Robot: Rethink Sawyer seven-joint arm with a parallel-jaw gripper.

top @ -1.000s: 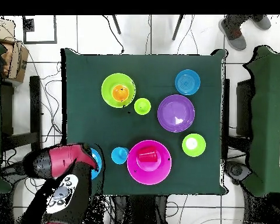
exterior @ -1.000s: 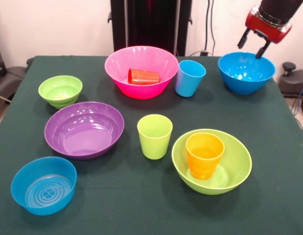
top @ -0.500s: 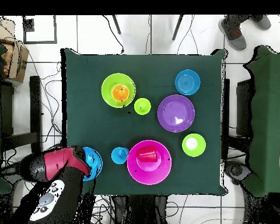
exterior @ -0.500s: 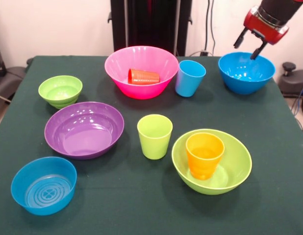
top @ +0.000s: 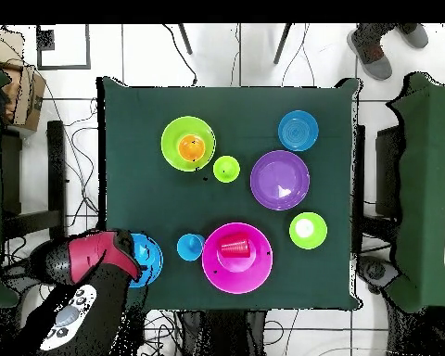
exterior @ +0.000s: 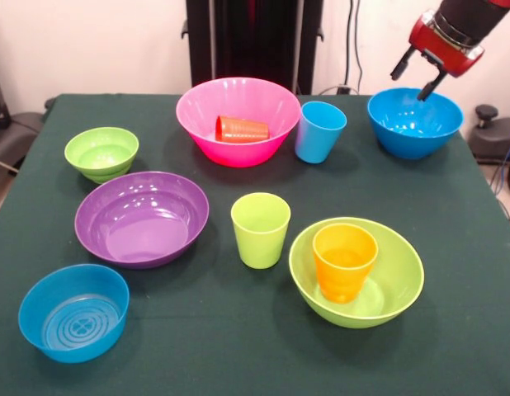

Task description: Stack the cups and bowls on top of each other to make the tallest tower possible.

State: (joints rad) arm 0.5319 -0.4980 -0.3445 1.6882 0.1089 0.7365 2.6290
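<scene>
My gripper [exterior: 412, 77] hangs open and empty just above the far rim of the large blue bowl [exterior: 415, 124] at the table's far right; in the overhead view the arm covers part of this bowl [top: 148, 259]. The orange cup [exterior: 344, 261] stands upright inside the large lime green bowl [exterior: 395, 289]. The red cup [exterior: 242, 129] lies on its side in the large pink bowl [exterior: 238, 92]. The light blue cup [exterior: 319, 131] and the lime green cup [exterior: 260, 229] stand upright on the table.
The large purple bowl [exterior: 142, 217], the small lime green bowl [exterior: 101, 153] and the small blue bowl with a ringed base [exterior: 73, 311] sit on the left half of the green table [exterior: 197, 346]. A person's shoe [top: 369, 52] shows beyond the table.
My gripper has moved only a little sideways and is still just above the large blue bowl. The cups and bowls have not moved.
</scene>
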